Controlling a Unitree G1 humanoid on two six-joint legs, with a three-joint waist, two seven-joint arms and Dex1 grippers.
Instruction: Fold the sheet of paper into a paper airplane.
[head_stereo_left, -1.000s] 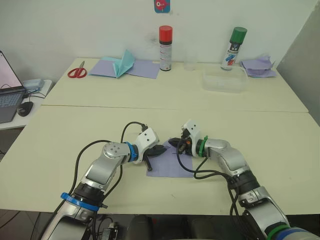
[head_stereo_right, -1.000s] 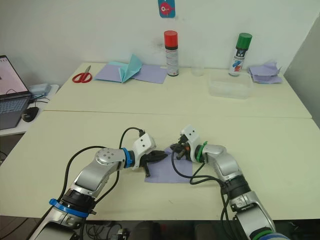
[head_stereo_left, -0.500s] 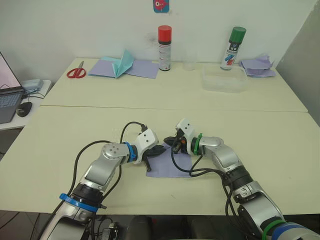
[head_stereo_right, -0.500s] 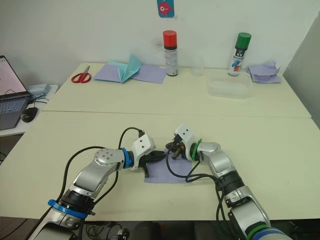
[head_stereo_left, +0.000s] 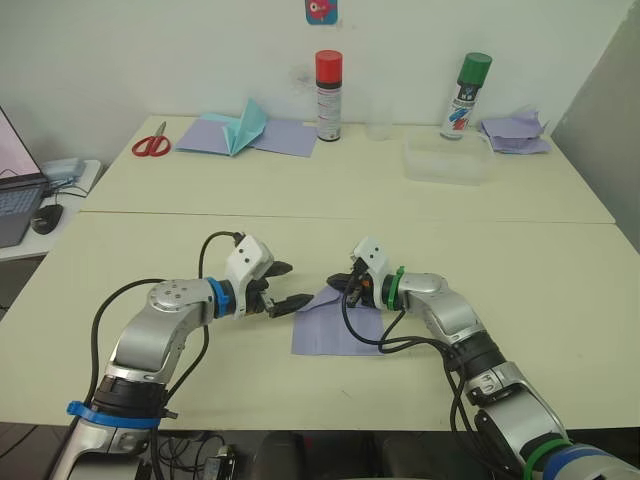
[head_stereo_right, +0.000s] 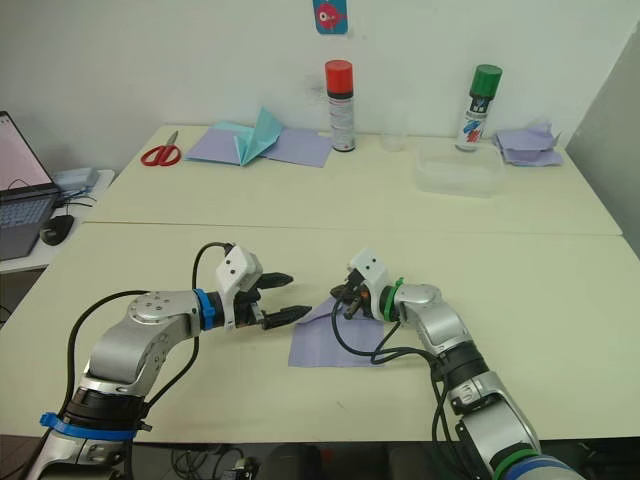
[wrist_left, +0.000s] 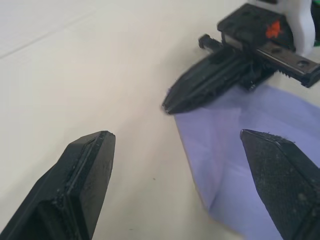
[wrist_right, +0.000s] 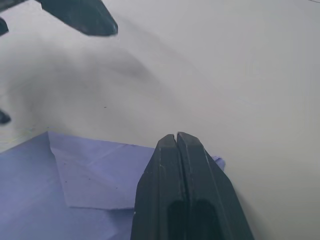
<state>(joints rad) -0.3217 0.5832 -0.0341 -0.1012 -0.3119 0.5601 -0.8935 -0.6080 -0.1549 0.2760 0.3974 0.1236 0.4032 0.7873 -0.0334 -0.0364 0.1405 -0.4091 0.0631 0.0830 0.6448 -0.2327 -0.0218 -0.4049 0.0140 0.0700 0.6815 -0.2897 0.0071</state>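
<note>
Sheet of paper (head_stereo_left: 335, 325) lies flat on the near bench (head_stereo_left: 560, 330), pale lavender, between the two arms; its far corner toward the robot's left is folded over into a small triangular flap, seen plainly in the right wrist view. Right end effector (head_stereo_left: 336, 281) sits at that folded far corner, its black fingers (wrist_right: 180, 160) pressed together at the tips and resting on or just above the paper edge; whether paper is caught between them I cannot tell. Left end effector (head_stereo_left: 281, 289) hangs just beside the sheet on the robot's left, fingers (wrist_left: 85, 175) spread wide, nothing between them, tips pointing toward the right end effector and apart from the paper. On the far bench (head_stereo_left: 350, 190), well apart from the work: red-handled scissors (head_stereo_left: 153, 144), flat lavender sheets (head_stereo_left: 285, 136) with a teal folded paper shape (head_stereo_left: 245, 125) on them, a red-capped spray can (head_stereo_left: 329, 82), a green-capped spray can (head_stereo_left: 467, 83), a clear plastic container (head_stereo_left: 449, 159), and a crumpled lavender paper heap (head_stereo_left: 515, 133) at the robot's far right. A laptop (head_stereo_left: 18, 195) and a mouse (head_stereo_left: 44, 217) sit on a lower side table at the robot's left.
</note>
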